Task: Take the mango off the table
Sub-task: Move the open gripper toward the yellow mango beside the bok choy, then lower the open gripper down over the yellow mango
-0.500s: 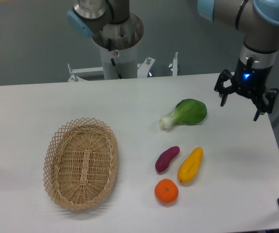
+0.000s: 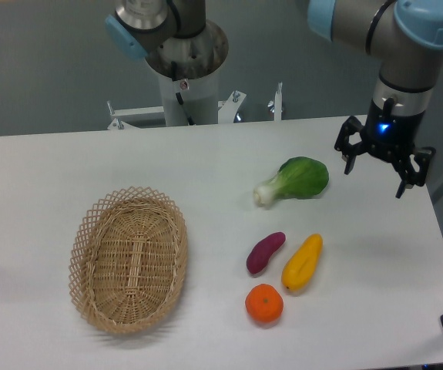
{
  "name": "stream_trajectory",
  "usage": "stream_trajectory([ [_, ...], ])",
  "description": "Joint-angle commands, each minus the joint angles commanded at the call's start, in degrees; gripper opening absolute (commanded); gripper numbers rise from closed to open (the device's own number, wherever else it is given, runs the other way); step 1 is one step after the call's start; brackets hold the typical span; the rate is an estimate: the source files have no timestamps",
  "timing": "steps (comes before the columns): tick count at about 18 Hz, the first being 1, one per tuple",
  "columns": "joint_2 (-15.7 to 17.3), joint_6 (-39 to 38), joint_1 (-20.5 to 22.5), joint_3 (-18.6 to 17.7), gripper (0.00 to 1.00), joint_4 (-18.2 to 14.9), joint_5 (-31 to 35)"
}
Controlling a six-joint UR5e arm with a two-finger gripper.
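1. Yellow-orange mango (image 2: 302, 263) lies flat on the white surface (image 2: 44, 162), untouched and in the same spot as half a second ago.
2. The gripper has barely moved in the picture, and it is still well apart from the fruit.
3. Its fingers are spread wide apart, pointing down, with nothing between them and nothing touching them.
4. It hangs up and to the right of the mango, above the far right part of the surface.
5. Just left of the mango lies a purple sweet potato (image 2: 265, 252), close beside it but not clearly touching.
6. Below and left of the mango sits a round tangerine (image 2: 264, 304).
7. Above the mango rests a green leafy vegetable (image 2: 297, 179), between it and the gripper's height.
8. Far left of the mango sits a wicker basket (image 2: 129, 258).
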Motion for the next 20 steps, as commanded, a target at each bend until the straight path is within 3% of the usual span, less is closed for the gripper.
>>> stream_trajectory([
  [2,-0.09,-1.93,-0.17,-0.71,1.0,1.59,-0.18],
  [6,-0.52,-5.18,-1.05,-0.8,1.0,1.6,-0.26],
  [10,-2.81,-11.25,-3.51,-0.8,1.0,2.82,0.79],
  [13,-5.7,-14.94,-5.79,-0.63,1.0,3.97,0.88],
  [17,-11.5,-20.3,-8.17,0.69,1.0,9.84,0.79],
  [20,-14.49,-21.89,-9.49,0.61,1.0,11.44,0.79],
])
